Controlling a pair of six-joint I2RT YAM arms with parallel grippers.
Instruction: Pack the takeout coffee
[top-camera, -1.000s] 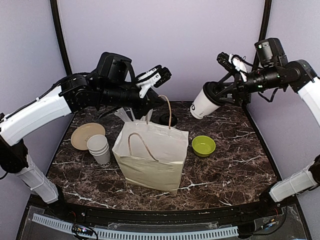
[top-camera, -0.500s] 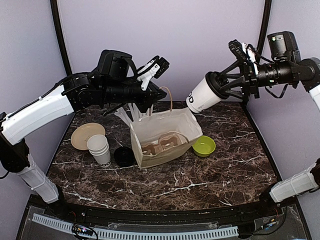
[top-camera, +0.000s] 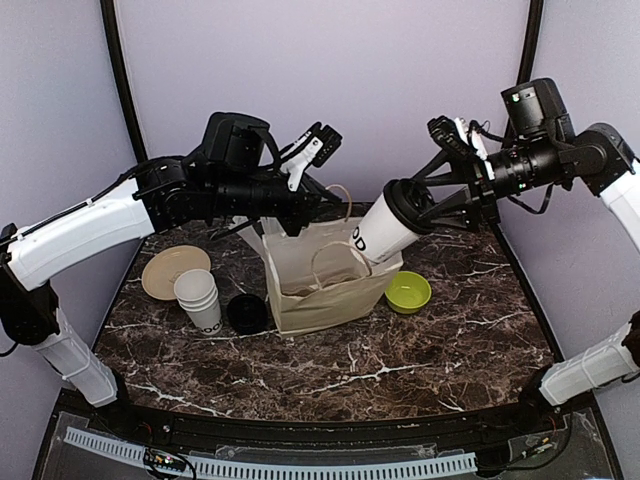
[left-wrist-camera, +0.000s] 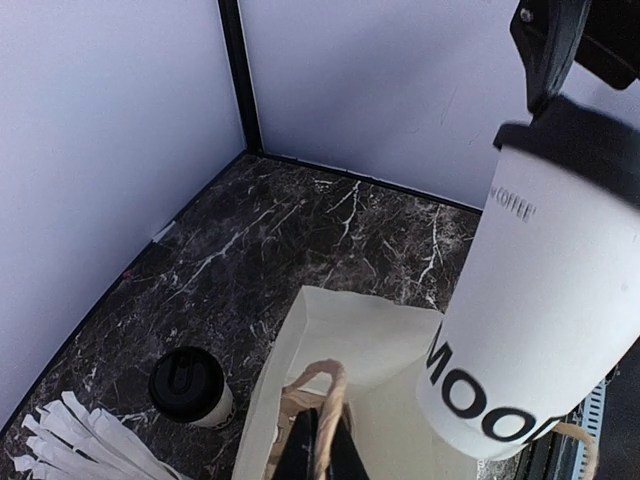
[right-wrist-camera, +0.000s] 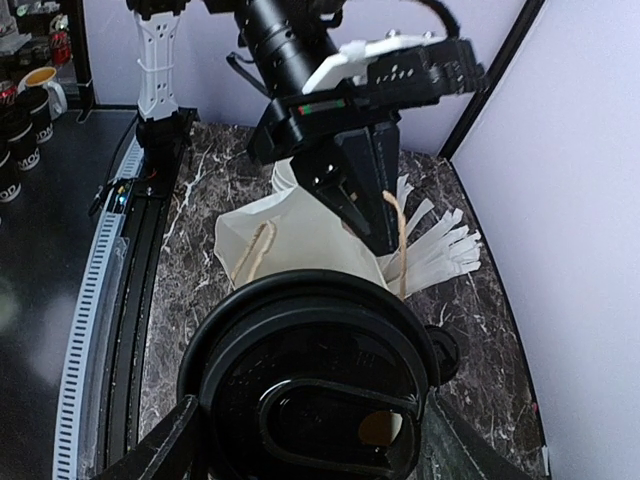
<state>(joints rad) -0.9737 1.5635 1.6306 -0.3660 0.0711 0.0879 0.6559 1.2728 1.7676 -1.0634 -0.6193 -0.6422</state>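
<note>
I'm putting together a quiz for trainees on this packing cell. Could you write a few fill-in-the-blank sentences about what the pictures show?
1. The right gripper holds the takeout coffee tilted over the open paper ____.
2. The coffee's lid is ____ in colour.
3. The left gripper holds the bag by its ____.
4. The bowl beside the bag is ____.
Missing words: bag; black; handle; green.
</note>
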